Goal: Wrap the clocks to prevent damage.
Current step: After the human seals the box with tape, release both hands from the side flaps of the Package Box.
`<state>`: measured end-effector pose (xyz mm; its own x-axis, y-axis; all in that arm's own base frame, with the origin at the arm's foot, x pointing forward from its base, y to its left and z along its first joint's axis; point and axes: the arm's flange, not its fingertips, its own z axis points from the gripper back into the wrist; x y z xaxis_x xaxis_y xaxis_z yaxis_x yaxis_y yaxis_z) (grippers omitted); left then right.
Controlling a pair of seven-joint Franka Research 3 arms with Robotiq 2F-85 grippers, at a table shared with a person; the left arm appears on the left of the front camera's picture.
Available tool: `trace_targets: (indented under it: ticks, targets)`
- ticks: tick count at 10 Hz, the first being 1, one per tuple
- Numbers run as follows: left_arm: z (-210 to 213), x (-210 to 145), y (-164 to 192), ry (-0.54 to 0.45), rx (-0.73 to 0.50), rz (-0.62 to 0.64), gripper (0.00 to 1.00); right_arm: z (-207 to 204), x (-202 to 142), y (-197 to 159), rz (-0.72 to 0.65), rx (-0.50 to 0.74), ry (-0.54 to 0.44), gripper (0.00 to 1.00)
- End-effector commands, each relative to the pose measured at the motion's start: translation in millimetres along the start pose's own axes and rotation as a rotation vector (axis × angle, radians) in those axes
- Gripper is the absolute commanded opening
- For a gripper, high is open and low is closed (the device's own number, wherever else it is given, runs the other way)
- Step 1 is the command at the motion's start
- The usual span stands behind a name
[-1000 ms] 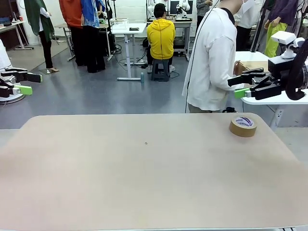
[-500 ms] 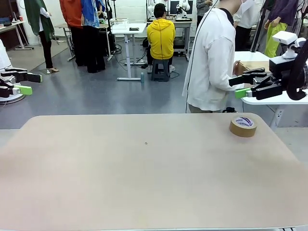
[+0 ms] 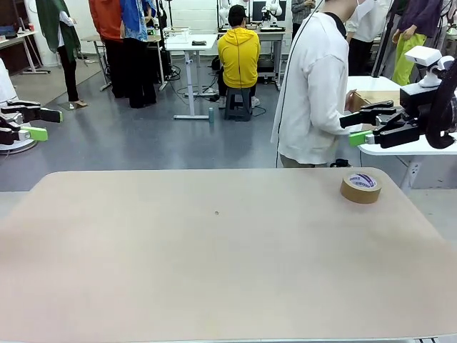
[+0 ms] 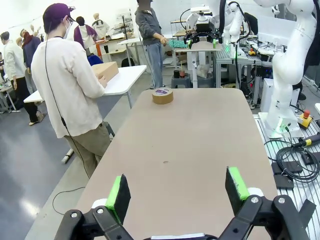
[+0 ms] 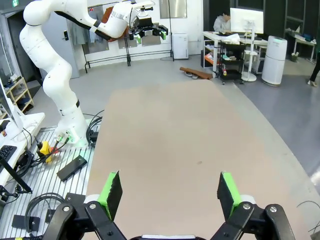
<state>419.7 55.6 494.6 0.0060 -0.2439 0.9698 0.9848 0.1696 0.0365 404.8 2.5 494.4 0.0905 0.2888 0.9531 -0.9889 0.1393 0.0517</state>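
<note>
The clocks are out of view. A roll of brown tape (image 3: 360, 187) lies on the beige table (image 3: 214, 264) near its far right corner; it is also the tape (image 4: 163, 95) in the left wrist view. My left gripper (image 3: 41, 123) hovers open off the table's left side, empty (image 4: 177, 190). Off the right side, midway between the near and far edges, my right gripper (image 3: 352, 128) is held open and empty too (image 5: 169, 190). A person in a white top (image 3: 314, 86) stands at the far edge, turned away toward a side table.
A cardboard box (image 4: 105, 71) rests on the white side table (image 3: 400, 150) beside the person. Cables and a controller lie on the metal platform by the arm bases (image 5: 75, 167). Other people and tables are farther back.
</note>
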Motion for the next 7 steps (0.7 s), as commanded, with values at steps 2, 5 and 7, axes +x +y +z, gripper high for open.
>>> trace_targets:
  ticks: [2,5,7]
  targets:
    - [1.4,-0.6,-0.9,0.0,-0.005,0.001,1.0,1.2,-2.4,0.7,0.018,0.016,0.012,1.0]
    - [1.4,-0.6,-0.9,0.0,-0.005,0.001,1.0,1.2,-2.4,0.7,0.018,0.016,0.012,1.0]
    - [1.4,-0.6,-0.9,0.0,-0.005,0.001,1.0,1.2,-2.4,0.7,0.018,0.016,0.012,1.0]
